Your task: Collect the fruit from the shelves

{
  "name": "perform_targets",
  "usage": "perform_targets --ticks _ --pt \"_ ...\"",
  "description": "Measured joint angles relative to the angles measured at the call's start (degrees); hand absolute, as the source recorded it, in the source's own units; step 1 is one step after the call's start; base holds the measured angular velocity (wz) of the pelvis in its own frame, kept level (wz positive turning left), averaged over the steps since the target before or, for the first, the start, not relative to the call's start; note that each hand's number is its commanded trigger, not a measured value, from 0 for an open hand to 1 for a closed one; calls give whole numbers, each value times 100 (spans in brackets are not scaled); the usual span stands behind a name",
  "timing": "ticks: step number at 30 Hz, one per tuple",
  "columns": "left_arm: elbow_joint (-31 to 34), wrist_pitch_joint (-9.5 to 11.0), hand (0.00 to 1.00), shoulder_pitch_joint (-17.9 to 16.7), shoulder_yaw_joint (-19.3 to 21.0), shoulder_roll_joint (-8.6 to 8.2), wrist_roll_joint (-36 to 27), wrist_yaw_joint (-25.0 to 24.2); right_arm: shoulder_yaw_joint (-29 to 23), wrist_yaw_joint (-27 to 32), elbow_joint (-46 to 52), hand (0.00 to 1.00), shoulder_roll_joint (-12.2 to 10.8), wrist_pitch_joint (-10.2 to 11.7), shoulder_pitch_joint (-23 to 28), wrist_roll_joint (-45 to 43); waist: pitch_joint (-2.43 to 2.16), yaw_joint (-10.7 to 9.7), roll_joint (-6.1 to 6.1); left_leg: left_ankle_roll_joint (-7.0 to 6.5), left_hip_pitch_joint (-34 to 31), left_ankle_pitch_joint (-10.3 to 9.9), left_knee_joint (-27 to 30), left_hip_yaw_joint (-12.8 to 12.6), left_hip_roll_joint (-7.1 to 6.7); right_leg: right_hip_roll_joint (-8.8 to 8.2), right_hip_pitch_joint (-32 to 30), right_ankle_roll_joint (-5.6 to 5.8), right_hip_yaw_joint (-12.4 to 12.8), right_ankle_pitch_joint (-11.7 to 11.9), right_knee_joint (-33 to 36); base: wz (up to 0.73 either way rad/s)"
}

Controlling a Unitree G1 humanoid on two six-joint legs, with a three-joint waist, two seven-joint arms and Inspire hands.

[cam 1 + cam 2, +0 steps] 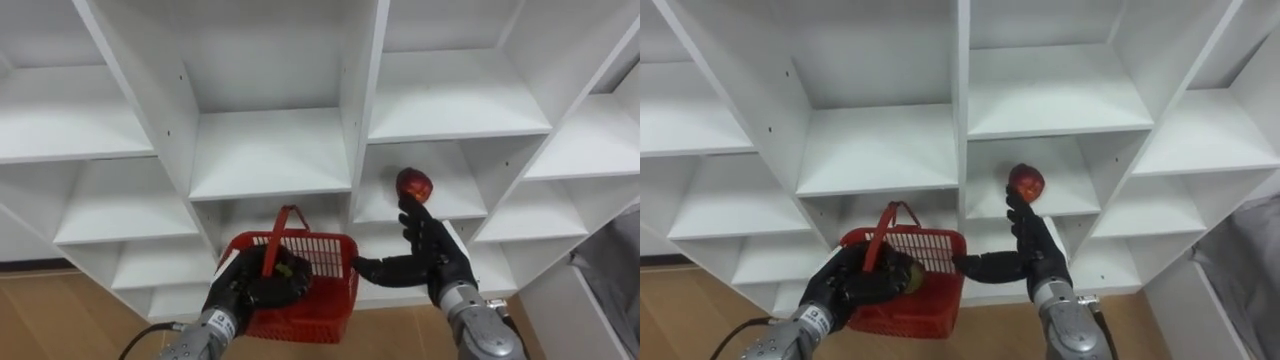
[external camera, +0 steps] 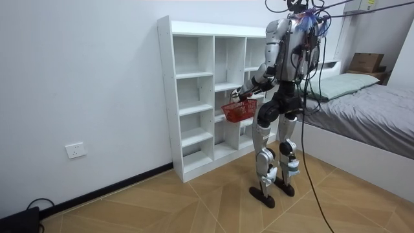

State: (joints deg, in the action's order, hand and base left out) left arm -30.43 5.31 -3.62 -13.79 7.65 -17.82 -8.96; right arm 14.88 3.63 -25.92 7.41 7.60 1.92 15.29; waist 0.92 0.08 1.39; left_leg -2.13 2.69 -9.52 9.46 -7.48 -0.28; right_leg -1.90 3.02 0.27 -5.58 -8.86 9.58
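Home bedroom, grey bed (image 2: 372, 107) with pillow (image 2: 341, 84), white closet shelves (image 2: 194, 97), parquet floor (image 2: 194, 207)

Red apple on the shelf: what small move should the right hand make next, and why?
Probably close the right hand round the red apple. That hand is open, its straight fingertips just reaching the apple on the shelf, with no grasp yet. The left hand holds the red basket below and to the left, ready to receive it.
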Motion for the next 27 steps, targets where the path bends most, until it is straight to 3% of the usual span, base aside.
perform_targets --ticks 7,27 --pt "0 -2 100 -30 1 5 4 5 -54 140 -7 0 -3 0 0 27 -20 0 -15 0 7 1 8 1 2 0 38 -1 -3 1 8 0" --pt "0 -46 100 -53 165 1 1 97 -282 424 -45 0 -1 -4 24 24 -4 9 11 4 96 -3 0 0 6 1 97 -2 -12 -4 3 0"
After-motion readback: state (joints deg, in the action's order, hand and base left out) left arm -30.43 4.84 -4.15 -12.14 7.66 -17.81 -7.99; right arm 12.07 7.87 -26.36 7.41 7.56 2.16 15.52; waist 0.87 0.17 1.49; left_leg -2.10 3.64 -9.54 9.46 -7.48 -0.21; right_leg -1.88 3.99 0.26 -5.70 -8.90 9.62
